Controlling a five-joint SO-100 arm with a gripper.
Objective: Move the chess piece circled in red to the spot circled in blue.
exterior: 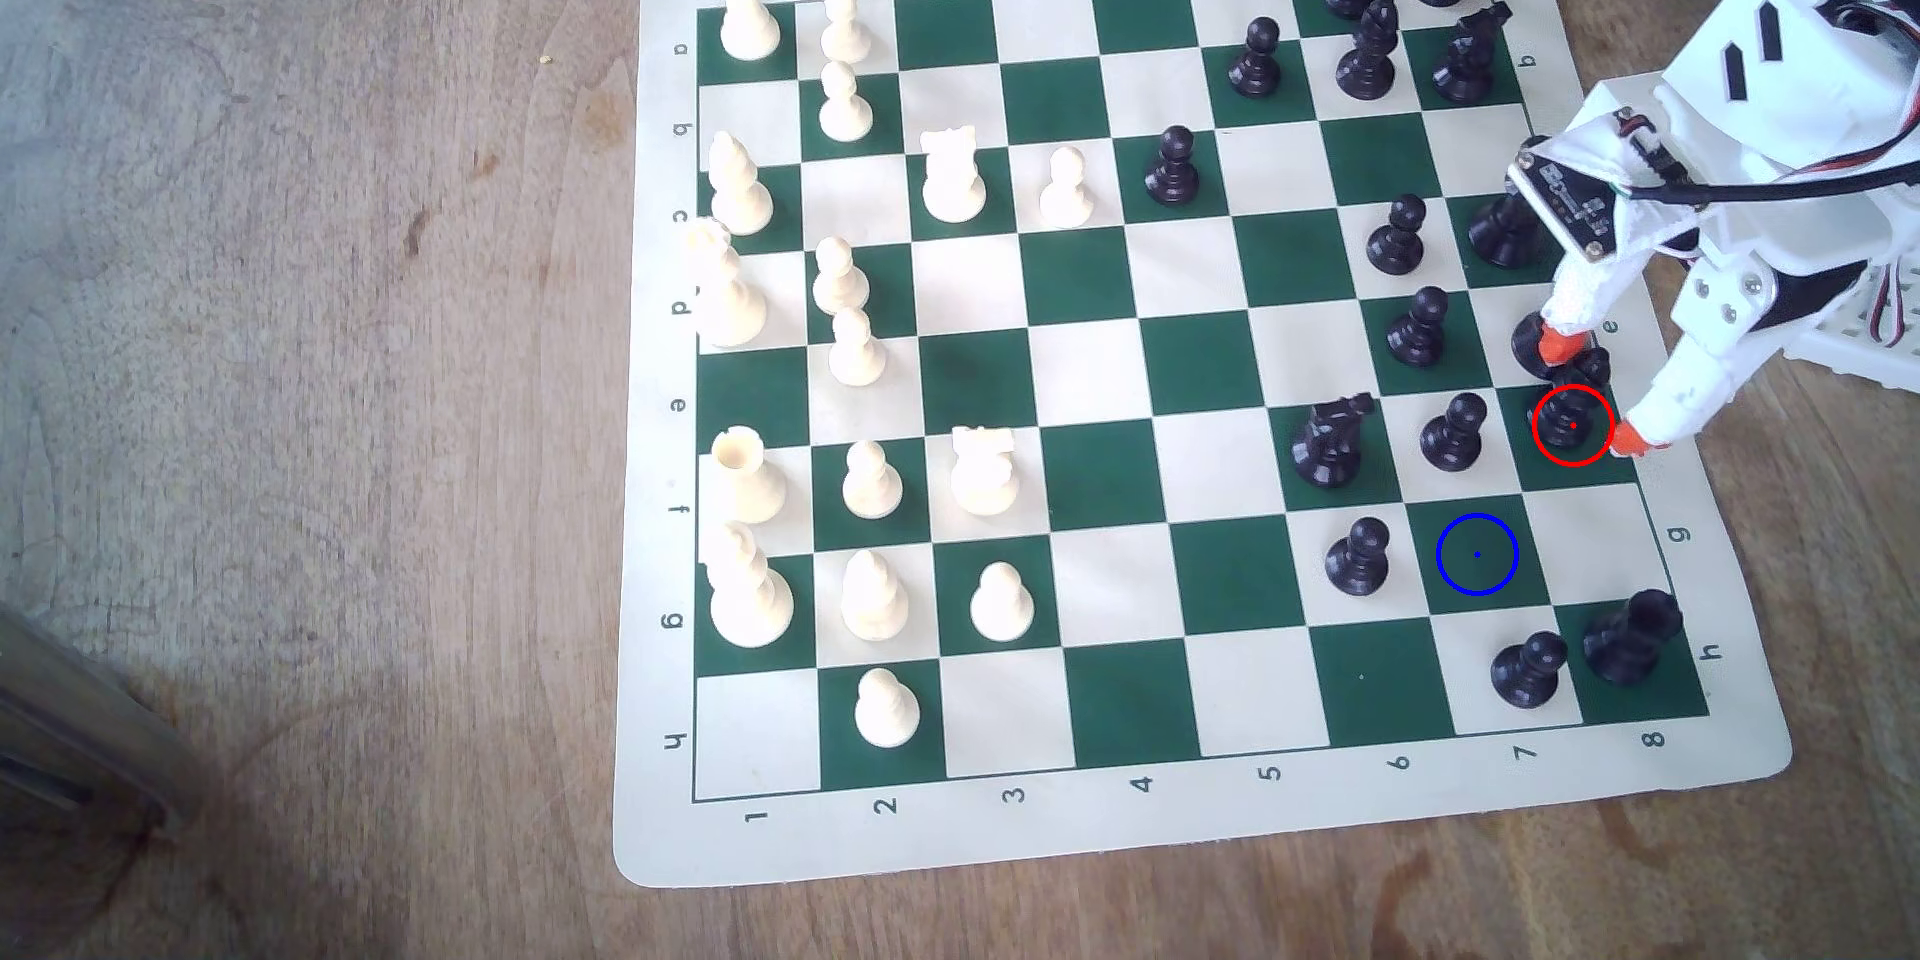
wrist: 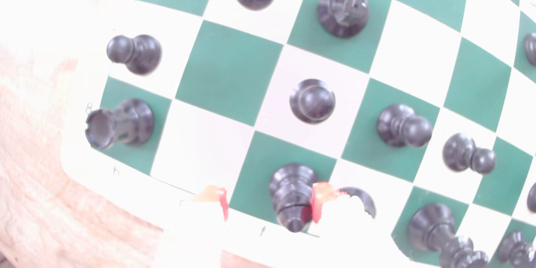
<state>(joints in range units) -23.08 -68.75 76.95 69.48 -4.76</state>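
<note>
Orange-tipped gripper (exterior: 1598, 392) spread wide, holding nothing, black bishop (exterior: 1569, 415) between its fingers (wrist: 319, 201), touching one, blue-ringed square (exterior: 1476, 555) near.

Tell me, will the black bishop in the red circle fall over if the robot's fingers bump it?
Probably, if bumped high up. The bishop looks tall and slim on a small round base, so it may tip. Its rounded, shiny-looking body could slip between the orange fingers. It looks stiff, unlikely to bend.

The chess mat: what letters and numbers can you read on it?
"1 2 3 4 5 6 7 8": near border of the chess mat.
"3 4 5 6 7 8": far border.
"a b c d e f g h": exterior view's left border.
"a b e g h": right border.
Small circuit board print: too blurred.
</note>
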